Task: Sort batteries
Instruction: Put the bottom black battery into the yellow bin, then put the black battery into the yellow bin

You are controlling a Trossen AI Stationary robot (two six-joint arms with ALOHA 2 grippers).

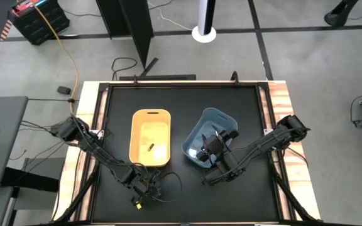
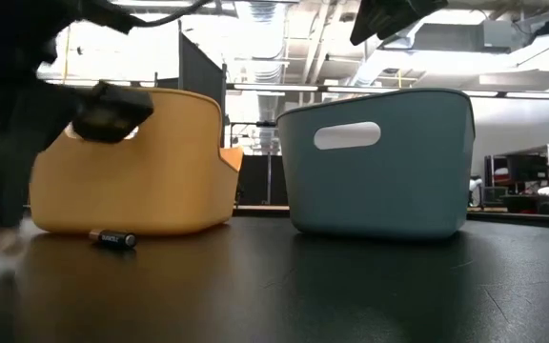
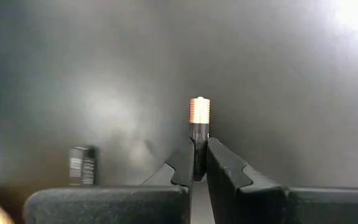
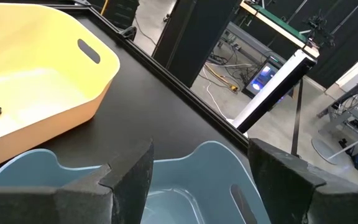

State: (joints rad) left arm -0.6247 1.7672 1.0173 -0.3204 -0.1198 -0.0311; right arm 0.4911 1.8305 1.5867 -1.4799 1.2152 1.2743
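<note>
My left gripper (image 1: 141, 192) is low over the black mat near the table's near edge, shut on a dark battery with a copper end (image 3: 199, 111). A second dark battery (image 3: 82, 165) lies on its side on the mat close by, in front of the yellow bin (image 2: 112, 238). Another dark battery (image 1: 150, 147) lies on the floor of the yellow bin (image 1: 136, 119). My right gripper (image 4: 199, 168) hovers open over the blue bin (image 1: 193, 135), touching nothing. My left gripper pinches the battery's dark body (image 3: 199, 140) between its two fingers (image 3: 182, 163). The copper end (image 3: 199, 109) sticks out past the fingertips, so the battery lies along the fingers. Whether it is lifted off the mat, I cannot tell.
The yellow bin (image 2: 132, 162) and the blue bin (image 2: 379, 162) stand side by side mid-table. The arm's own black cable (image 1: 168, 182) curls by my left gripper. The mat's raised rim (image 1: 266, 113) borders the work area.
</note>
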